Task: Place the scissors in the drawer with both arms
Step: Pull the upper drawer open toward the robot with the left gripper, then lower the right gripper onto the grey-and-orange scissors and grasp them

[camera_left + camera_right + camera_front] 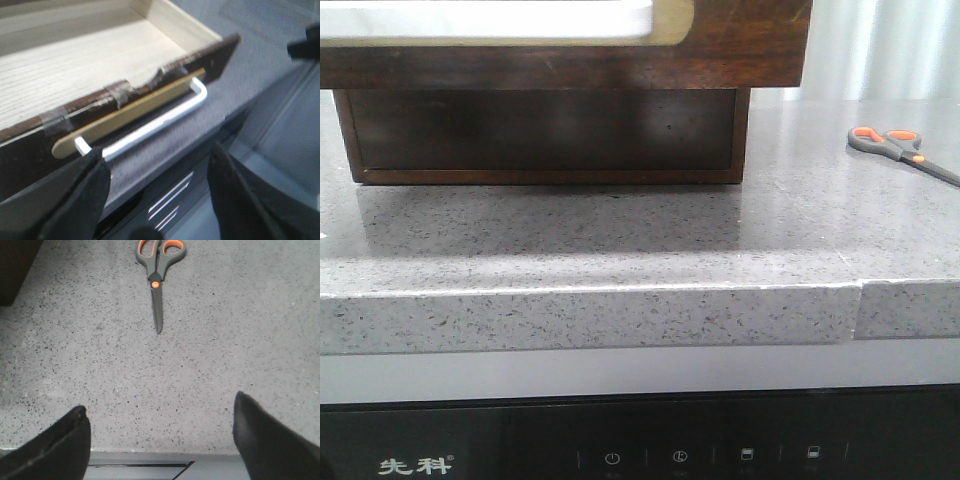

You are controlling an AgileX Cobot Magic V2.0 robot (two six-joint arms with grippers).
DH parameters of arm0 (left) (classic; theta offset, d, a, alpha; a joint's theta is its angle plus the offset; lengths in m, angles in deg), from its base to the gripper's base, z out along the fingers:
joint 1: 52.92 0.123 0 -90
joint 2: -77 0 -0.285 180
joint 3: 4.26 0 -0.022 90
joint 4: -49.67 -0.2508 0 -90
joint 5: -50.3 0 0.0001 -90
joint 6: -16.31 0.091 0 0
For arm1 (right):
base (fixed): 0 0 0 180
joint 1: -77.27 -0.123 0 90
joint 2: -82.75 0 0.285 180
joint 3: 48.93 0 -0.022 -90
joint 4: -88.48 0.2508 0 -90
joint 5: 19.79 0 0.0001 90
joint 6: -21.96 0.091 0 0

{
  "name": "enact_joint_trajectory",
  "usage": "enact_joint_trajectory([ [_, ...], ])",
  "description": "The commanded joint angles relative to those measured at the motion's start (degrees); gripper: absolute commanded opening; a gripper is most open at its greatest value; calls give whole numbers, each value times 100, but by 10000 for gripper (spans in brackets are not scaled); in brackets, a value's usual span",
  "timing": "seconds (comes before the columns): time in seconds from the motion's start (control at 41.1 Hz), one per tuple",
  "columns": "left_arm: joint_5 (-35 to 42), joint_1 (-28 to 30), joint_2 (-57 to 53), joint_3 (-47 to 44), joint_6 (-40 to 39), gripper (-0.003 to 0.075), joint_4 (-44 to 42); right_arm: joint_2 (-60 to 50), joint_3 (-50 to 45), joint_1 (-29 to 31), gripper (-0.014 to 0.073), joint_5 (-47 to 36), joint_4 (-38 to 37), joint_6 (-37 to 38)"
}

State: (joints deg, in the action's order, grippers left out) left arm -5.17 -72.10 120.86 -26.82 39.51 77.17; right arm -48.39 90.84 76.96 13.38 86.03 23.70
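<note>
Scissors (157,275) flat on table (210,365), right of open drawer (75,55); L end effector (157,195) & R end effector (160,440) both spread wide, empty.

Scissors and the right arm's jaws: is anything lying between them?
No. In the right wrist view only bare speckled countertop separates the scissors from the open right gripper.

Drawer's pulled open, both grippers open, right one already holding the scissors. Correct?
Not quite. The scissors lie closed on the countertop, untouched, ahead of the open right gripper, as the right wrist view shows. The drawer is open and the left gripper open.
</note>
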Motion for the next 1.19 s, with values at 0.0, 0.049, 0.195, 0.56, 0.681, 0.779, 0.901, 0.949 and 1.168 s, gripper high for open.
enact_joint_trajectory([
  [0.0, 427, -877, 15, 265, -1106, 419, -1590, 20, 170, 28, 603, -338, -34, -48],
  [0.049, 416, -1191, 15, 299, -1780, 419, -2428, 20, 170, 28, 603, -338, -34, -48],
  [0.195, 686, -1639, 15, 315, -2724, 419, -3227, 20, 170, 28, 603, -338, -34, -48],
  [0.56, 1023, -1696, 15, 315, -2641, 419, -3026, 90, 213, 28, 603, -371, -168, -124],
  [0.681, 1013, -1696, 15, 315, -2641, 419, -2968, 467, 488, 28, 603, -28, -228, -124],
  [0.779, 1013, -1696, 15, 315, -2641, 419, -2945, 946, 811, 28, 603, 185, -228, -124],
  [0.901, 1023, -1696, 15, 315, -2641, 419, -2945, 1662, 1331, 31, 603, 469, -213, -124],
  [0.949, 1023, -1696, 15, 315, -2641, 419, -2945, 1978, 1596, 41, 603, 647, -173, -124],
  [1.168, 1023, -1696, 15, 315, -2641, 419, -2945, 3356, 2927, 41, 603, 1503, -75, -124],
])
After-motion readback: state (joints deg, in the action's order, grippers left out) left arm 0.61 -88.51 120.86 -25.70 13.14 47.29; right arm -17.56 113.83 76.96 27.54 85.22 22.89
